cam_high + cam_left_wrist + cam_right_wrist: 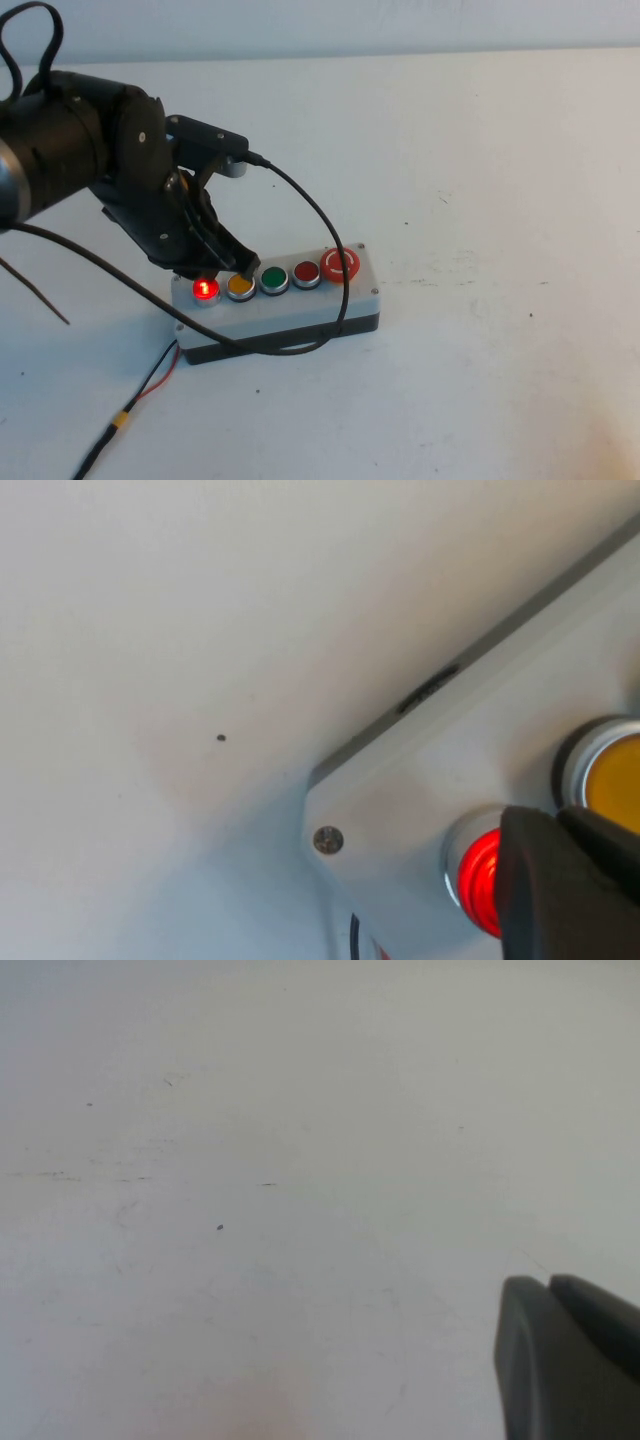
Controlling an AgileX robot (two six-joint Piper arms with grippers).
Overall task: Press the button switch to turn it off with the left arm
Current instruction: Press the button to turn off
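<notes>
The button switch (290,305) lies on the white table, with a light-grey top and a black base. Its row runs from a lit red button (206,290) through yellow (241,286), green (274,279) and red (306,272) to a red mushroom button (340,265). My left gripper (240,266) is shut and empty, its tips down at the box top between the lit red and yellow buttons. In the left wrist view the shut left gripper (555,825) overlaps the glowing red button (475,880), with the yellow button (612,780) beside it. My right gripper (548,1285) is shut over bare table.
Red-black wires (150,380) leave the box's near left corner toward the table's front edge. The arm's black cable (335,250) loops over the box and along its front. White table (500,200) lies open to the right and behind.
</notes>
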